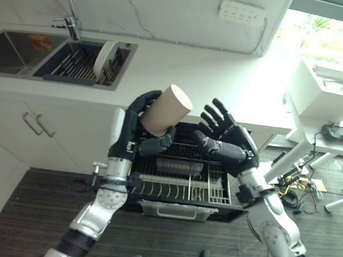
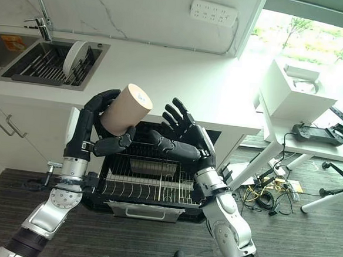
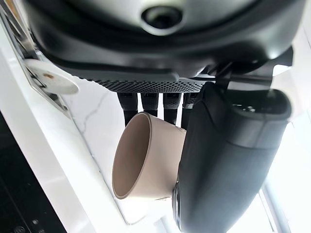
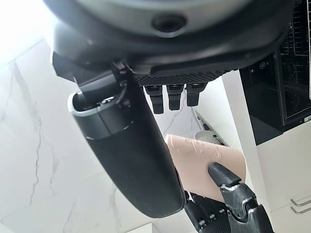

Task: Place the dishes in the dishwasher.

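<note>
The left hand point(image 1: 137, 126) grasps a beige cup point(image 1: 167, 109), fingers and thumb curled round it, above the pulled-out dishwasher rack point(image 1: 182, 185). Just beside the cup, the right hand point(image 1: 227, 138) hovers with fingers spread, holding nothing.

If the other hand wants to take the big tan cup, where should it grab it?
Probably the free end of the tan cylindrical cup, coming from the robot's right. The left hand already curls round its lower part, thumb across the front, so only the tilted upper end sticks out. The open right hand hovers beside it, so its fingers could wrap the round smooth wall there.
</note>
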Robot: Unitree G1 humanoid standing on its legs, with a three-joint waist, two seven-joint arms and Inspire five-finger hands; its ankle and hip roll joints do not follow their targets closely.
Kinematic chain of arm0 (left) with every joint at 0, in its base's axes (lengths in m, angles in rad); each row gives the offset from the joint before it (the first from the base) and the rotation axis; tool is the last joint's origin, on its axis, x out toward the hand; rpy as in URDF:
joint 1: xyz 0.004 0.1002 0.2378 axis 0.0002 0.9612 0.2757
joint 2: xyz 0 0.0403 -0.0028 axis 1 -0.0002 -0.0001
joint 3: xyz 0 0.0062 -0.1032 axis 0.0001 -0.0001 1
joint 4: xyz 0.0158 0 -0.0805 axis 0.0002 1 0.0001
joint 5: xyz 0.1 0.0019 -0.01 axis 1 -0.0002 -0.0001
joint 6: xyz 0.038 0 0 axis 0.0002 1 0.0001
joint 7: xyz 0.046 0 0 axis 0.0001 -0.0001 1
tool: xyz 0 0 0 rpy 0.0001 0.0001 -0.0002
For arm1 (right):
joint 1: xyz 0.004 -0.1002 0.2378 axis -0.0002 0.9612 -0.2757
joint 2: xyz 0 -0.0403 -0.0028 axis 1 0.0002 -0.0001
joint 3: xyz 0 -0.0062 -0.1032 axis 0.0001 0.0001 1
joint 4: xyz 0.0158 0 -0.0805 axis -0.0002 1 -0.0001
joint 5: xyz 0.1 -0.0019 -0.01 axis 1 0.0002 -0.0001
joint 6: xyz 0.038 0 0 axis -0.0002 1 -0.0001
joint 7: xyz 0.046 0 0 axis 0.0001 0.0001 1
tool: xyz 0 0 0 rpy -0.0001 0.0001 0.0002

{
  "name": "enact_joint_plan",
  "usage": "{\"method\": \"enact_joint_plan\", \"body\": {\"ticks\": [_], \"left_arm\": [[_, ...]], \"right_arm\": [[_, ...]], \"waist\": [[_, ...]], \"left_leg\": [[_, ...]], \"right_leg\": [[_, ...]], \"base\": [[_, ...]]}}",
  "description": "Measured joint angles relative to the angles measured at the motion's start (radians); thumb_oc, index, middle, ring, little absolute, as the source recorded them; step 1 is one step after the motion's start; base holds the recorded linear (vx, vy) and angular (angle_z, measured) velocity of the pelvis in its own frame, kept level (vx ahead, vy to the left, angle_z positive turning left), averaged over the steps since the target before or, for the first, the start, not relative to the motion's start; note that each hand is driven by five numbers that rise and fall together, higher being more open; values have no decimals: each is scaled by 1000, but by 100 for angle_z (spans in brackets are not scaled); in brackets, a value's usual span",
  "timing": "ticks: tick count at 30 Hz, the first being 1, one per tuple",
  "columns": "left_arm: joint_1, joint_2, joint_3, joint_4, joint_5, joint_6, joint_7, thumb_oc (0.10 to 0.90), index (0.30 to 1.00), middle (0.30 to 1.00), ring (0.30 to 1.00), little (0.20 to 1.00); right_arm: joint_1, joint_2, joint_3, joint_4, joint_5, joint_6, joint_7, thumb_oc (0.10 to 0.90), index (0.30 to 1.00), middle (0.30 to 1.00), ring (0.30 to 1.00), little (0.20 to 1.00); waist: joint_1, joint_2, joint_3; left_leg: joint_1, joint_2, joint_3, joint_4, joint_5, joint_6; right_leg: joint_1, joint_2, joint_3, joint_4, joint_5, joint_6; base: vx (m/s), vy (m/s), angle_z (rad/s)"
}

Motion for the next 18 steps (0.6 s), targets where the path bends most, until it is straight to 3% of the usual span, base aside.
{"method": "enact_joint_plan", "body": {"ticks": [18], "left_arm": [[1, -37, -56, -1, -3, -1, -77, 400, 300, 300, 300, 300]], "right_arm": [[0, 17, 9, 10, 2, 4, -34, 800, 900, 900, 900, 900]], "waist": [[5, -4, -3]], "left_leg": [[-1, 1, -1, 1, 0, 0]], "right_leg": [[0, 1, 0, 0, 0, 0]], "base": [[0, 0, 0]]}}
